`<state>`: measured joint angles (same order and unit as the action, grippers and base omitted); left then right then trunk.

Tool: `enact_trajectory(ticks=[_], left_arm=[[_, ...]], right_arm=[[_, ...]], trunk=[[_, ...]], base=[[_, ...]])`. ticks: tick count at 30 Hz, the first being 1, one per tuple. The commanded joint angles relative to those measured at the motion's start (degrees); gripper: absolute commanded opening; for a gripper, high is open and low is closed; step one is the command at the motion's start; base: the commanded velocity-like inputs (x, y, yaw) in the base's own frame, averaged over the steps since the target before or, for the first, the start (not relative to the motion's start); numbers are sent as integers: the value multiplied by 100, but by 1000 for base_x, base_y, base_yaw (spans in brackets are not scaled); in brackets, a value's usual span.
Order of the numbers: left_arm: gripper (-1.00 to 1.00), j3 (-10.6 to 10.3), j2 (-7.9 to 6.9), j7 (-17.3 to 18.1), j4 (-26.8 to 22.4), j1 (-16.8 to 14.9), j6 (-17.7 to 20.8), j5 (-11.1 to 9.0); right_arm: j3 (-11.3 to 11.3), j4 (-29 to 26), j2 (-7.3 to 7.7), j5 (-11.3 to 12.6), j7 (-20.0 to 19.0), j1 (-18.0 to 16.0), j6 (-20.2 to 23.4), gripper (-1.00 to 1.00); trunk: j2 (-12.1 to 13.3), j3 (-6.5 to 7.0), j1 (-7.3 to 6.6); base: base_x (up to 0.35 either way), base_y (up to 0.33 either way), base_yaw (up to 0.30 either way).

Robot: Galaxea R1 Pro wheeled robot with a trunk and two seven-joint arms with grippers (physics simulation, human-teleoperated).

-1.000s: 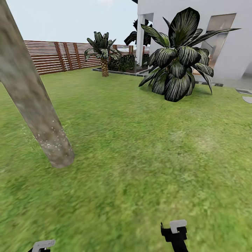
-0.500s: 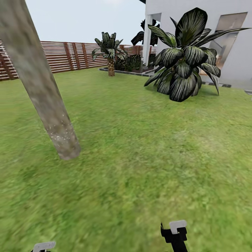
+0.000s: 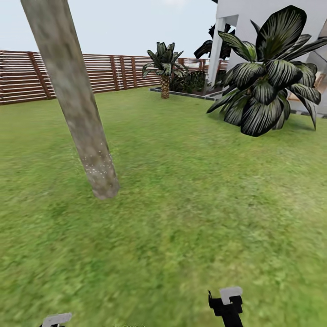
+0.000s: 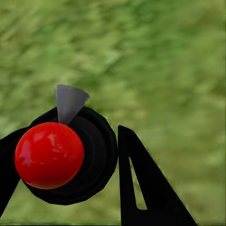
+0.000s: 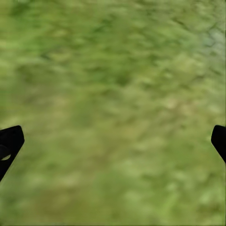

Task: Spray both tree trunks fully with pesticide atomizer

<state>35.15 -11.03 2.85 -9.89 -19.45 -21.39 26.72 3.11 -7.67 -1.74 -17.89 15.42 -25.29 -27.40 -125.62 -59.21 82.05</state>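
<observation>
The left end effector [image 4: 66,165] is pinched around the black atomizer with its glossy red round cap and grey nozzle [image 4: 49,154], held low over the green grass lawn [image 3: 195,204]; the right end effector [image 5: 113,141] hangs spread and empty. Ahead and to the left of them rises the thick mottled grey-brown tree trunk [image 3: 77,100], white pesticide specks [image 3: 97,165] dusting only its base. Spraying this trunk looks unfinished, so next the nozzle should be raised toward the bare bark above.

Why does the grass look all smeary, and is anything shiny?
Head view: the nearby grass is blurred, while the tree trunk and fence look sharper. Left wrist view: the red ball held in the left claw has soft white shine spots. Right wrist view: the grass is one fuzzy green smear.
</observation>
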Motion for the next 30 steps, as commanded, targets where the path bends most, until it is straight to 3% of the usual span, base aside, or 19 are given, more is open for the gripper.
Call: enact_trajectory(ticks=[1,8,15,30], left_arm=[[-100,47,-2,31,5,-6,-17,27],[-100,50,-4,24,5,-6,-15,9],[-100,44,-6,39,5,15,-25,-390],[-100,44,-8,32,14,20,9,-423]], right_arm=[[31,6,-2,-61,30,-2,-11,100],[31,9,-4,-63,31,-2,-11,100],[31,2,-11,-3,31,-2,-11,100],[31,11,-17,172,31,-2,-11,100]], trunk=[[-2,-4,-1],[-2,-4,-1],[-2,3,-1],[-2,57,-1]], base=[[0,-2,283],[0,0,283],[0,0,282],[0,0,280]])
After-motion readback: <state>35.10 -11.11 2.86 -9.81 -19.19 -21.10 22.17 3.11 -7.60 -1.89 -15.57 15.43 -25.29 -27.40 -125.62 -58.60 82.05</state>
